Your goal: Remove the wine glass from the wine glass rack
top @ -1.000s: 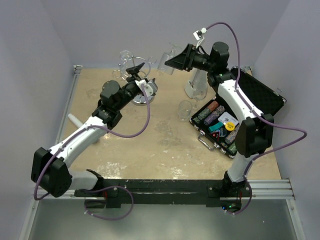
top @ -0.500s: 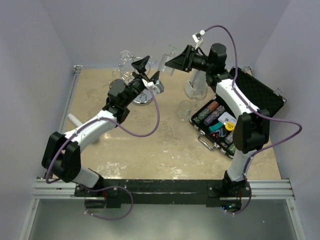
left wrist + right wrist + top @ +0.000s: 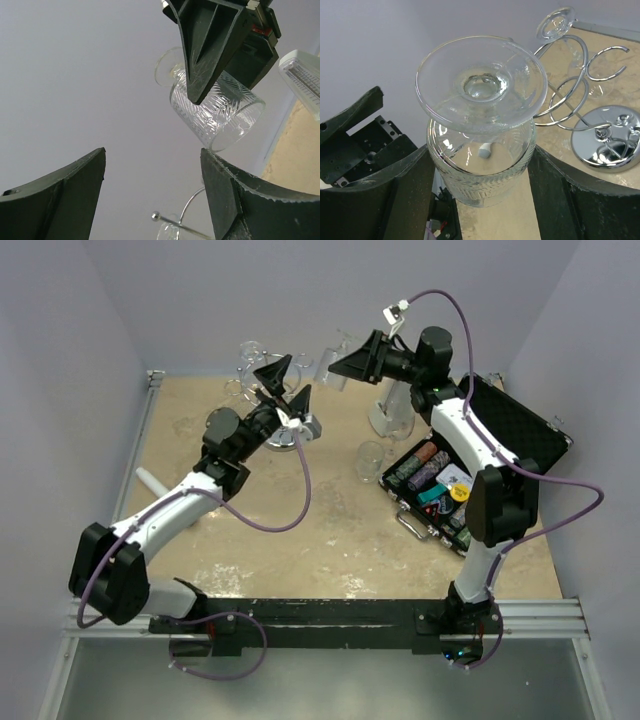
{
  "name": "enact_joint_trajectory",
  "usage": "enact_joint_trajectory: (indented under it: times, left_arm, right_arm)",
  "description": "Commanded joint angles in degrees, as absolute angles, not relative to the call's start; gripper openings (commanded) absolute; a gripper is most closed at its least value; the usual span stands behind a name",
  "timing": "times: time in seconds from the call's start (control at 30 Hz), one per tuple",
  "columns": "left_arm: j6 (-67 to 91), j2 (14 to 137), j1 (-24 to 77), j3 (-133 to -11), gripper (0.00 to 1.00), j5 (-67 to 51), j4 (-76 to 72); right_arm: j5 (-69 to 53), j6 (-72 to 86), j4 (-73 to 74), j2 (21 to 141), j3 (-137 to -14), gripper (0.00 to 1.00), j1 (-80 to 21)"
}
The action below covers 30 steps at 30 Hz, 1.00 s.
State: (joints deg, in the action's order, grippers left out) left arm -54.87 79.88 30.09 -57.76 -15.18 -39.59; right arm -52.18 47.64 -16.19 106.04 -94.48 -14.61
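Note:
My right gripper (image 3: 340, 362) is shut on a clear ribbed wine glass (image 3: 333, 345) and holds it in the air by the back wall, right of the rack. In the right wrist view the glass (image 3: 482, 145) sits bowl between my fingers (image 3: 405, 190), foot toward the camera, apart from the chrome wine glass rack (image 3: 575, 95) and its disc base (image 3: 607, 142). Another glass foot (image 3: 555, 22) hangs on the rack. My left gripper (image 3: 296, 373) is open and empty above the rack (image 3: 283, 432), pointing up at the held glass (image 3: 220, 115).
A grey metronome (image 3: 393, 405) stands at the back right; it also shows in the left wrist view (image 3: 302, 75). A small clear tumbler (image 3: 370, 455) stands beside an open poker chip case (image 3: 440, 490). A white object (image 3: 150, 480) lies at the left.
My left gripper has lifted from beside the rack and tilted upward, still open. My right gripper, with the glass in it, has stayed in place.

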Motion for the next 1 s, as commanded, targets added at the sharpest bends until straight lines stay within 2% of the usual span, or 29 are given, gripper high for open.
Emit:
enact_joint_trajectory:
  times: [0.0, 0.6, 0.73, 0.8, 0.9, 0.97]
  left_arm:
    - [-59.33, 75.06, 30.50, -54.49, 0.81, -17.84, -40.17]
    - [-58.45, 84.28, 31.29, -61.43, 0.78, -17.84, -44.20]
    - [-58.71, 86.48, 31.46, -62.84, 0.69, -16.88, -46.14]
    - [-59.15, 87.27, 31.64, -63.10, 0.58, -16.61, -47.72]
    - [-59.59, 87.98, 31.73, -63.89, 0.50, -16.35, -48.25]
    - [-59.68, 88.33, 31.82, -63.98, 0.40, -16.09, -48.34]
  right_arm:
    - [-53.26, 47.99, -20.30, 103.80, -97.91, 0.00, -14.85]
    - [-53.88, 47.20, -19.95, 103.71, -98.61, 0.00, -15.64]
    - [-54.32, 47.37, -19.60, 104.41, -99.05, 0.00, -16.17]
    - [-54.49, 47.20, -19.42, 104.68, -99.49, 0.00, -16.35]
    - [-54.58, 47.29, -19.34, 104.94, -99.49, 0.00, -16.61]
    - [-54.41, 47.20, -19.25, 104.94, -99.41, 0.00, -16.61]
